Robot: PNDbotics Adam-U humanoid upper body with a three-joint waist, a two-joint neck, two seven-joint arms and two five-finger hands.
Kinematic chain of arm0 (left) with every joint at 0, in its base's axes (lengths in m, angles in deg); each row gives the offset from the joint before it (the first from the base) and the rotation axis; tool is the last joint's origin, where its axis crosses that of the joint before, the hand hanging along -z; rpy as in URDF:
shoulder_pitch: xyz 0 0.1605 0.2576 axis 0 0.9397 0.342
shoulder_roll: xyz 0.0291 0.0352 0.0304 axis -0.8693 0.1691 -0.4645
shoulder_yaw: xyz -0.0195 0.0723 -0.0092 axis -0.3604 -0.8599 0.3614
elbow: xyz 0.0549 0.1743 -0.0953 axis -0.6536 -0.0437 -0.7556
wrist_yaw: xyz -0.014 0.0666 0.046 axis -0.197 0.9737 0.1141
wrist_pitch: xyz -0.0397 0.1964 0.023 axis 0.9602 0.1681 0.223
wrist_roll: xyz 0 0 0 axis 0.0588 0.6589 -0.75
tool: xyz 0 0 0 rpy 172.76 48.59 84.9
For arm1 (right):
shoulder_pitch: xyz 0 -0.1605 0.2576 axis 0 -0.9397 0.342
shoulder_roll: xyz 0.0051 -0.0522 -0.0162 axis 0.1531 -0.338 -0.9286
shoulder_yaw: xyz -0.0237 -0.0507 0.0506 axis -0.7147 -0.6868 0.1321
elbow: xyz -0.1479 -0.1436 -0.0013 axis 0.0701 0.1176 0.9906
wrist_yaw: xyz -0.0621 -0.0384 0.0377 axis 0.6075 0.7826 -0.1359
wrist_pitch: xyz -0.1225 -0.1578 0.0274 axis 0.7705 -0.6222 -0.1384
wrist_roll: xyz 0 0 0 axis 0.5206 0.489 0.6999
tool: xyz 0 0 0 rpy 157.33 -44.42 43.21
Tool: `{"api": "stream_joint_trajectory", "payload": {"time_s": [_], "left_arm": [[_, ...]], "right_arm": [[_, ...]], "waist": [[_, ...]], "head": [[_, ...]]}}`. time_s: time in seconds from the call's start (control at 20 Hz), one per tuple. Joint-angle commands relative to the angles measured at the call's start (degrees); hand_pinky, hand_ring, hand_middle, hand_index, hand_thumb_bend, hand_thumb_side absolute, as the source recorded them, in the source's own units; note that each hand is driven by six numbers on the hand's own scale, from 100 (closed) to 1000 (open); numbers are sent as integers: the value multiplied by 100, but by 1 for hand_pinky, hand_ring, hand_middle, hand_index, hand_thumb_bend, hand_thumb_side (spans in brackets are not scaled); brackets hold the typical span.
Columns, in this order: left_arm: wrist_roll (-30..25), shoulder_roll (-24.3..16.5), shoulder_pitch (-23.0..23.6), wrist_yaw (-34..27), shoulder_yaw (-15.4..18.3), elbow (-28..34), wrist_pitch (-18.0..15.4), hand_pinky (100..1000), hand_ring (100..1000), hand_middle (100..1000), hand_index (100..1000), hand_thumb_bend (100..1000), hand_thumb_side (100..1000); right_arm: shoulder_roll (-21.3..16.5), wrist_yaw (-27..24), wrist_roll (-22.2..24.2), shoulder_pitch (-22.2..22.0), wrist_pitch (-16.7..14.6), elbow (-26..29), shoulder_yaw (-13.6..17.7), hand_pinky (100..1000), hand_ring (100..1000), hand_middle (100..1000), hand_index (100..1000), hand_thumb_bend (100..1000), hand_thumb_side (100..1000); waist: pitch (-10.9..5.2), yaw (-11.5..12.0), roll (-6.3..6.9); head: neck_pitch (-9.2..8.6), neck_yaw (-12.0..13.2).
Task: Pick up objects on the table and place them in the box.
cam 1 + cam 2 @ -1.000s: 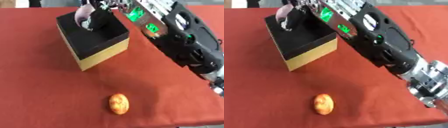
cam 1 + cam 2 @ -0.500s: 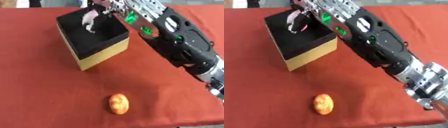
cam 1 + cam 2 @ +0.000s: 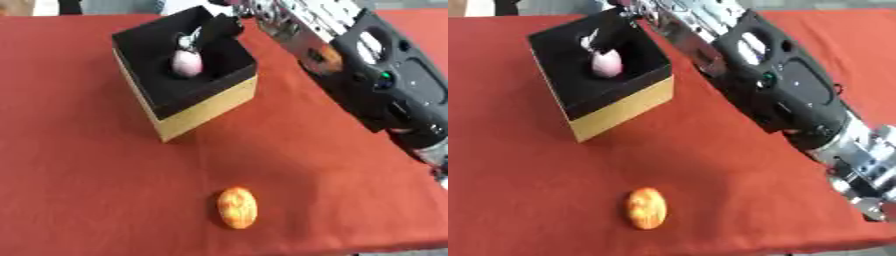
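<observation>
red table (image 3: 79, 175): box (image 3: 197, 107), orange object (image 3: 237, 207).

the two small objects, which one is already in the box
The pink object, lying inside the black-lined box beneath the right hand. The orange object lies on the red table, apart from the box, toward the near edge.

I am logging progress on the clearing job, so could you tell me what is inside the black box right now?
A pale pink rounded object lies inside the box, with the right hand reaching in above it. The near inner floor is hidden by the box wall.
</observation>
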Motion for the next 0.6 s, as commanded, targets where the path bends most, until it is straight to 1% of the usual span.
{"api": "stream_joint_trajectory", "payload": {"time_s": [0.05, 0.15, 0.2, 0.35, 0.45, 0.5, 0.6], "left_arm": [[-15, -94, -48, 4, 42, 84, -12, 620, 932, 797, 863, 100, 356], [-2, -102, -42, 8, 53, 84, -11, 620, 932, 797, 863, 100, 356], [6, -105, -39, 11, 57, 84, -10, 621, 932, 797, 863, 100, 357], [32, -122, -24, 23, 71, 84, -10, 621, 932, 797, 863, 100, 356], [55, -134, -11, 29, 82, 84, -10, 621, 932, 796, 863, 100, 354], [67, -140, -4, 33, 87, 84, -10, 621, 931, 796, 863, 100, 352], [86, -151, 7, 43, 97, 84, -12, 621, 931, 796, 863, 100, 351]], "right_arm": [[-242, 183, 431, 91, 371, 485, 235, 863, 893, 840, 937, 297, 720], [-414, 210, 431, 70, 282, 972, 397, 861, 889, 837, 936, 292, 699], [-521, 183, 431, 48, 239, 1238, 483, 858, 884, 832, 933, 292, 661], [-1016, -137, 431, -138, 123, 2212, 798, 858, 877, 830, 932, 291, 632], [-1302, -427, 431, -245, -93, 2426, 1015, 856, 865, 825, 930, 300, 607], [-1420, -547, 429, -301, -238, 2460, 1120, 852, 854, 819, 926, 312, 593], [-1681, -817, 284, -495, -595, 2485, 1318, 842, 836, 800, 914, 316, 589]], "waist": [[-122, -9, 38], [-123, -30, 40], [-124, -42, 39], [-124, -82, 26], [-128, -100, 22], [-131, -110, 21], [-134, -133, 19]], "head": [[29, 26], [29, 40], [29, 52], [29, 104], [29, 147], [29, 170], [29, 210]]}}
